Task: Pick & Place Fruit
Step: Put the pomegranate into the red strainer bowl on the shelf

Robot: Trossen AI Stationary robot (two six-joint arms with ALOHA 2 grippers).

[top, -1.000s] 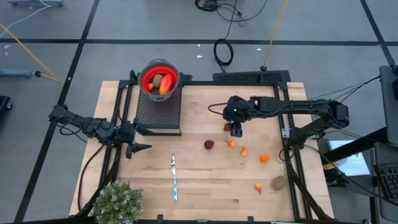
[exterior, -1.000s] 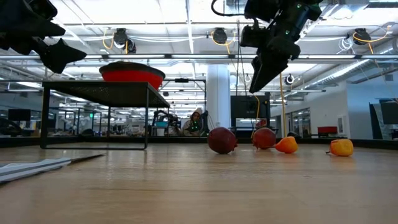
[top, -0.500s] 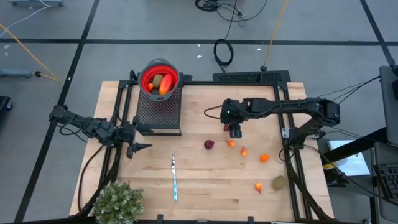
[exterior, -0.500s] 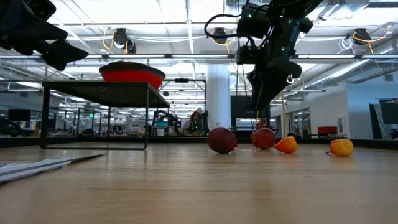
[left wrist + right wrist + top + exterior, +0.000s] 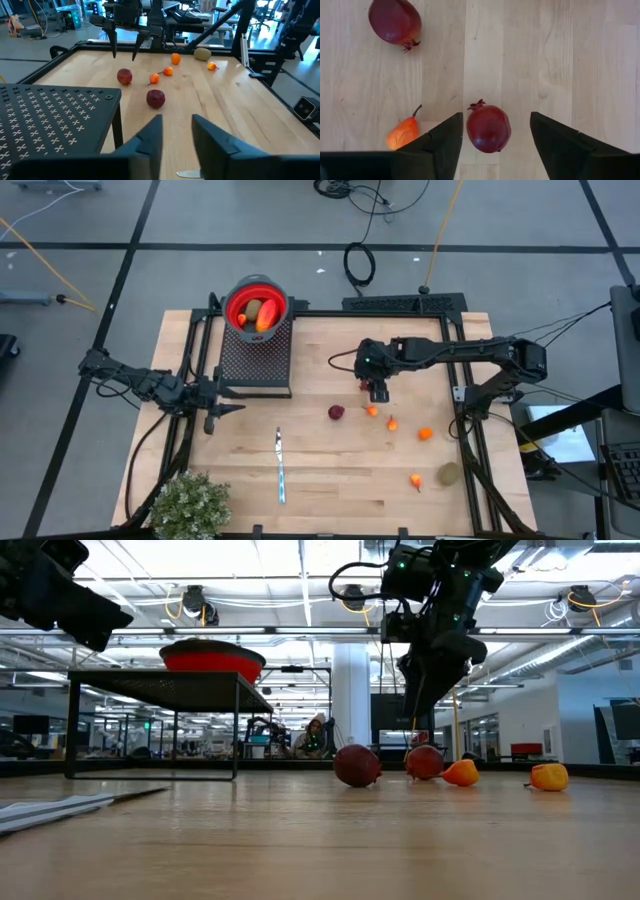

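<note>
Right gripper (image 5: 378,392) hangs just above a dark red ball (image 5: 488,128) on the wooden table (image 5: 330,470), with its two fingers spread wide and holding nothing (the ball sits between them, not touched). Another dark red ball (image 5: 336,412) lies nearby, with small orange bits (image 5: 392,423) beside it. Off by the black stand (image 5: 255,358), the left gripper (image 5: 222,406) waits with its fingers apart.
</note>
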